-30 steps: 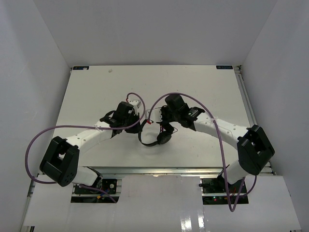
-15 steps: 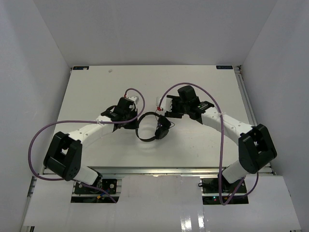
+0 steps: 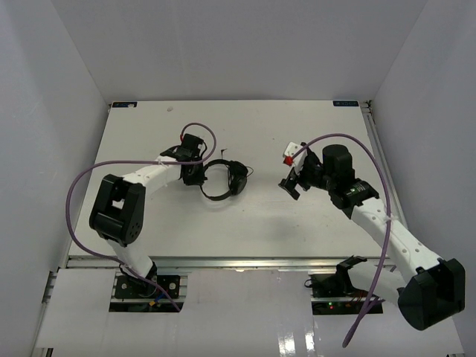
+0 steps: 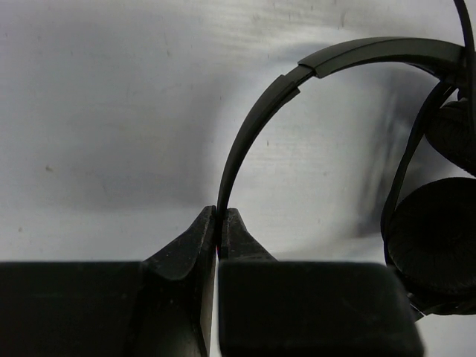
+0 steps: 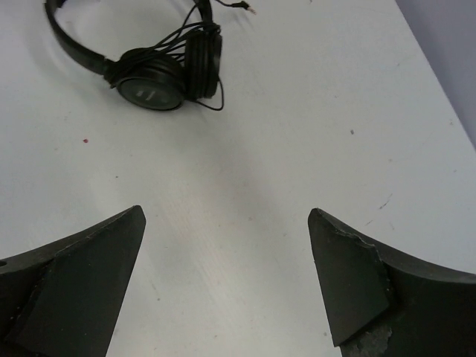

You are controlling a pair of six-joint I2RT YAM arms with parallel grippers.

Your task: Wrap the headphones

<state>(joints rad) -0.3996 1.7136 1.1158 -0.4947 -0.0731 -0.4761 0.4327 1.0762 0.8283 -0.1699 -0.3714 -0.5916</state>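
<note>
Jaws on your left gripper (image 4: 219, 219) are pinched shut on the thin headband of the headphones (image 4: 260, 111) (only the band sits between the tips). Your right gripper (image 5: 227, 219) stands wide open, holding nothing, well apart from the set. Headphones lie on the white table (image 3: 297, 134) near its middle. Both earcups (image 5: 167, 74) sit pressed together on the side toward your right arm, with the cord (image 5: 186, 33) looped over them.
</note>
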